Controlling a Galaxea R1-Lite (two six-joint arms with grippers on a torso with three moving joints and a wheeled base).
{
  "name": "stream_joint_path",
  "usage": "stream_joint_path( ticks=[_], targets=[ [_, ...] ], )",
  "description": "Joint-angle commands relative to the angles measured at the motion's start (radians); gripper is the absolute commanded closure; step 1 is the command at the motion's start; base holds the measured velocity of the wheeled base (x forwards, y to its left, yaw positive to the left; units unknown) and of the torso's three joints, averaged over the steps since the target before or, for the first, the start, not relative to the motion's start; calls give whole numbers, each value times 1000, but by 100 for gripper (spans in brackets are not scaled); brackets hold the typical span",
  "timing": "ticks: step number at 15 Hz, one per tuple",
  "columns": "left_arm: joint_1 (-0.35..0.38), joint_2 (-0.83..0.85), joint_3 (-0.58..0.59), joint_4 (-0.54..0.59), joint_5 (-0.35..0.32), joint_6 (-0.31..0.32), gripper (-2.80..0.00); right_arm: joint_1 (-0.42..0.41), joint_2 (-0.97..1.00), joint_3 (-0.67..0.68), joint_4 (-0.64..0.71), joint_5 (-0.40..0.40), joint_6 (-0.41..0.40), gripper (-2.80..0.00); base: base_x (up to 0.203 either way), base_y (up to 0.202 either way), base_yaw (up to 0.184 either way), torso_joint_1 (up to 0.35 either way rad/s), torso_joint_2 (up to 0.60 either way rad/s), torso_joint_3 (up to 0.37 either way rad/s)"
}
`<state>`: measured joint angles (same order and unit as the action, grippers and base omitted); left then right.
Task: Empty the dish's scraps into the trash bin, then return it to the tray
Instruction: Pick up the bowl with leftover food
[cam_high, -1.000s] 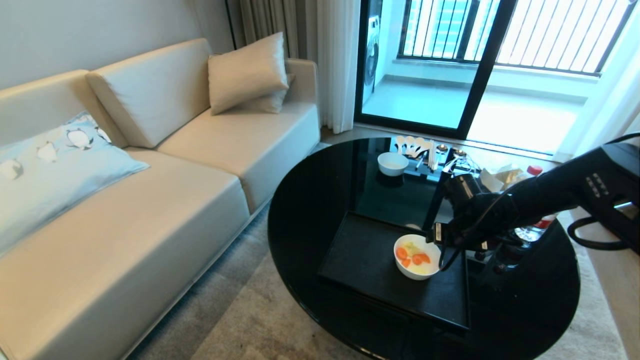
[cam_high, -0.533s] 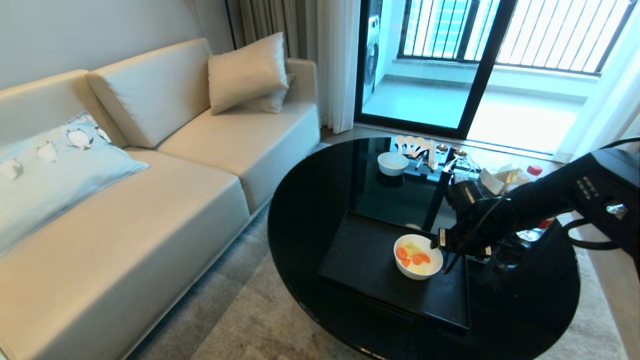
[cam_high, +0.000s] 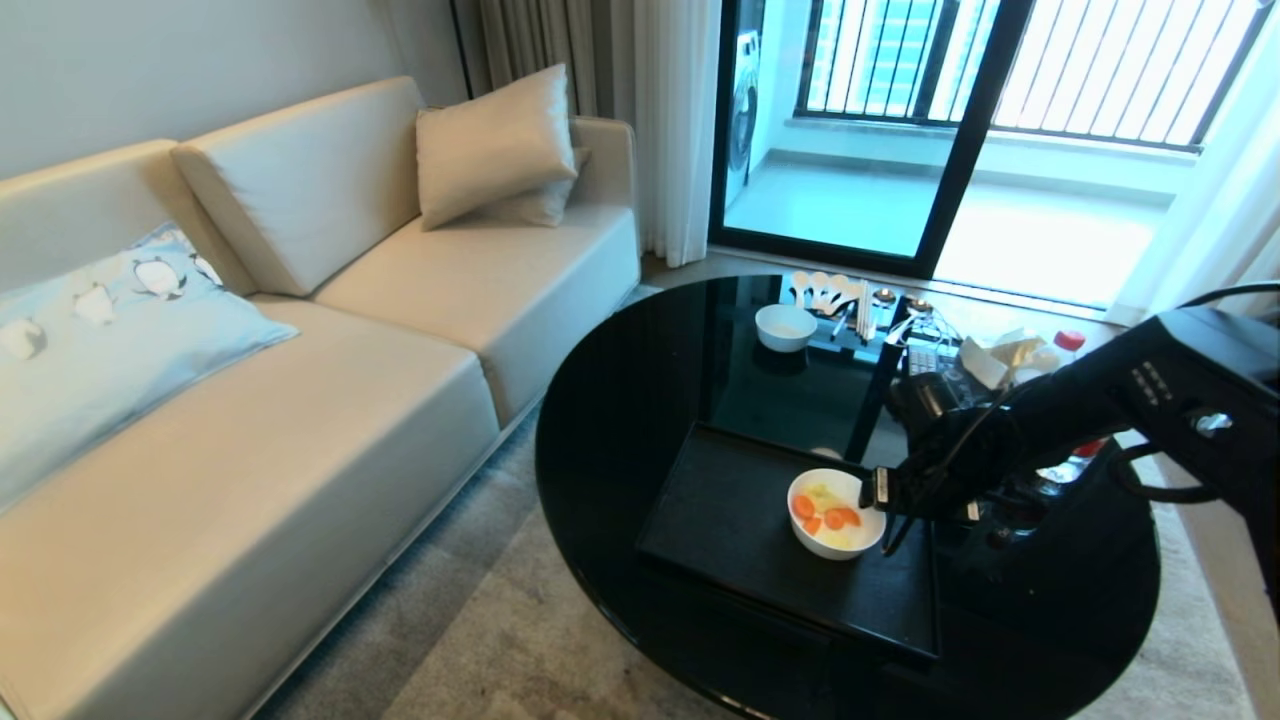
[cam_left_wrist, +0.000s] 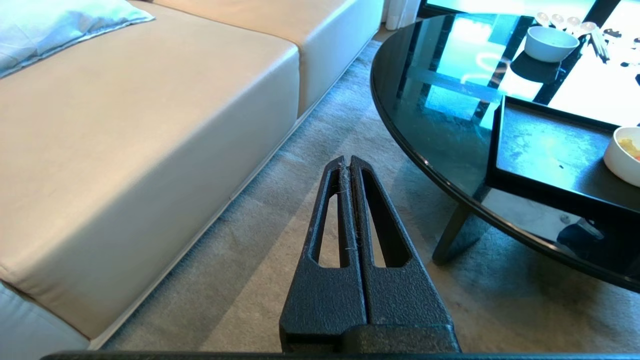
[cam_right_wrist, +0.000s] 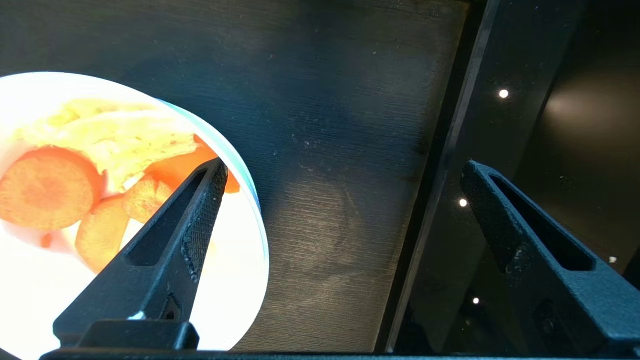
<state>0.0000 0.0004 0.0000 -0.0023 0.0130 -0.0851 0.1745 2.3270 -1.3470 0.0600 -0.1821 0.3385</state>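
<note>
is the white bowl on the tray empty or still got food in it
Not empty. The dish sits upright on the tray with the scraps, carrot slices and pale mushy bits, inside it.

The round black tabletop (cam_high: 620, 440) is glossy like glass, mirroring the window. On it the flat rectangular black tray (cam_high: 740, 520) is matt, with a fine wood-like grain showing in the right wrist view (cam_right_wrist: 325, 150). The small round white bowl (cam_high: 838, 543) looks like smooth glazed ceramic; the orange carrot slices and pale mushy scraps (cam_high: 826, 510) in it look moist. The right gripper (cam_right_wrist: 340, 200) has black plastic fingers (cam_right_wrist: 200, 220) with finely ribbed pads; the left gripper (cam_left_wrist: 348, 200) is pebbled matt plastic. The beige sofa (cam_high: 300, 420) has a smooth leather-like sheen, and the grey carpet (cam_left_wrist: 300, 210) is short-piled cloth.
</note>
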Motion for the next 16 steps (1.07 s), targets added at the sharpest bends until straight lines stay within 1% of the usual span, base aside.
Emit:
stream_joint_path(
  ticks=[1,12,13,16],
  targets=[
    [0,0,0,-1,1,-1,0,5,11,0,-3,0,2,-280,0,0,0,0,0,0],
    [0,0,0,-1,1,-1,0,29,28,2,-3,0,5,-280,0,0,0,0,0,0],
    [0,0,0,-1,1,-1,0,28,29,0,-5,0,5,0,0,0,0,0,0,0],
    [0,0,0,-1,1,-1,0,31,32,0,-3,1,5,0,0,0,0,0,0,0]
  ],
)
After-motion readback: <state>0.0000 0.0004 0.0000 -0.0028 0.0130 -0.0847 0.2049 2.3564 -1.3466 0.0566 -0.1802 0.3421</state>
